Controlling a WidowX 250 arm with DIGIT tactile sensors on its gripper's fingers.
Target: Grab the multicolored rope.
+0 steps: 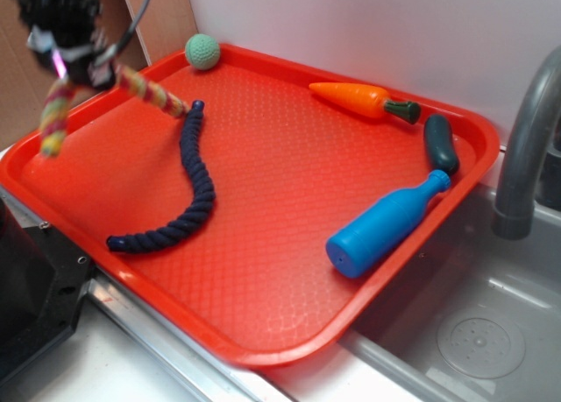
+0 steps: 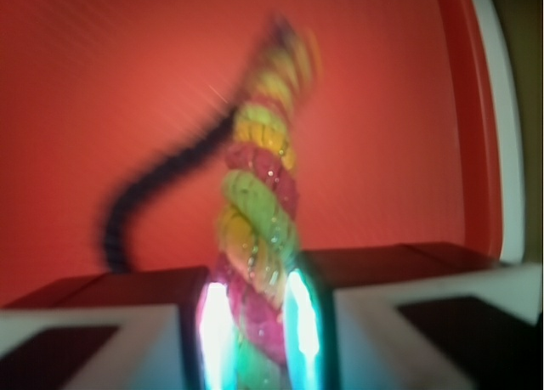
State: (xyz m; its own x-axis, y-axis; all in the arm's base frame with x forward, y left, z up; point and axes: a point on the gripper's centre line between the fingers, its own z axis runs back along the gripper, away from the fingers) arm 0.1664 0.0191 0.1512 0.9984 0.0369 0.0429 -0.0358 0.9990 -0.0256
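Yellow, red-pink and green twisted cotton rope [image 2: 257, 237] clamped between black gripper [image 2: 252, 343] pads — lifted above red textured plastic tray [image 1: 289, 236], ends dangling; navy twisted rope [image 1: 186, 190] flat beneath. No legible writing.

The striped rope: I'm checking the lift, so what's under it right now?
The striped rope hangs from the end effector, both ends drooping over the bare red tray. One end dips beside the navy rope; contact is unclear. The tray directly beneath the end effector is partly visible.

Black claw [image 1: 60, 60] with pale glowing fingers [image 2: 217, 330], grey cable [image 1: 136, 21].
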